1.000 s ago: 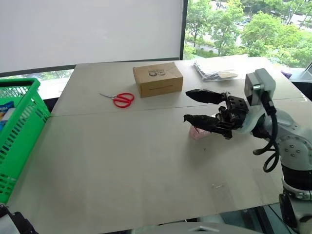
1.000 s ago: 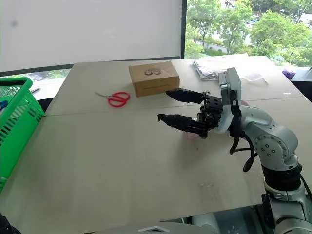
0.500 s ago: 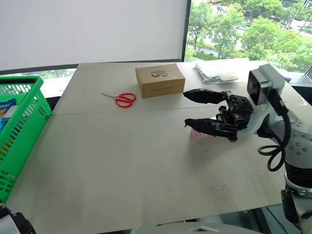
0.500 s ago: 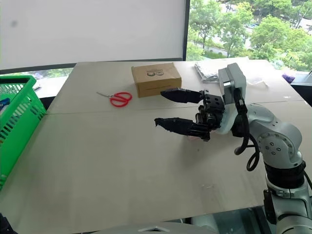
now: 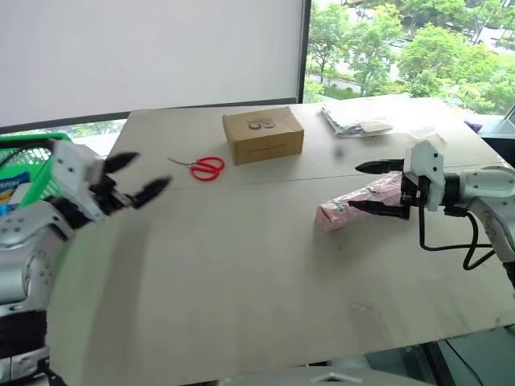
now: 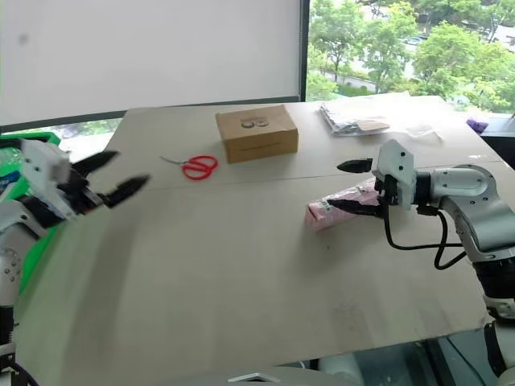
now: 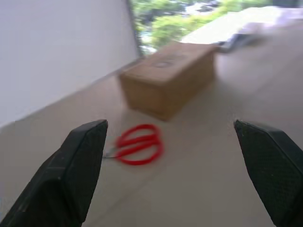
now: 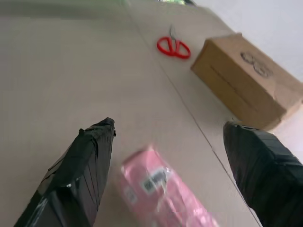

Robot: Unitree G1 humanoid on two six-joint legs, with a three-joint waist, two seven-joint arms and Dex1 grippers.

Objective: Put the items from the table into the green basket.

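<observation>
The right gripper (image 5: 376, 190), jaws wide, is still above the long pink package (image 5: 354, 204) lying on the counter (image 5: 241, 265); next it must lower, close, lift, and carry to the green basket (image 5: 24, 149).

Matt wooden table (image 5: 241, 273), cardboard box (image 5: 263, 134), glossy pink wrapped package (image 5: 358, 203).

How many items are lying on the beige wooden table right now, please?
4: red-handled scissors beside the brown cardboard box at the far side, clear plastic bags at the far right corner, and the long pink wrapped package by the right claw.
</observation>
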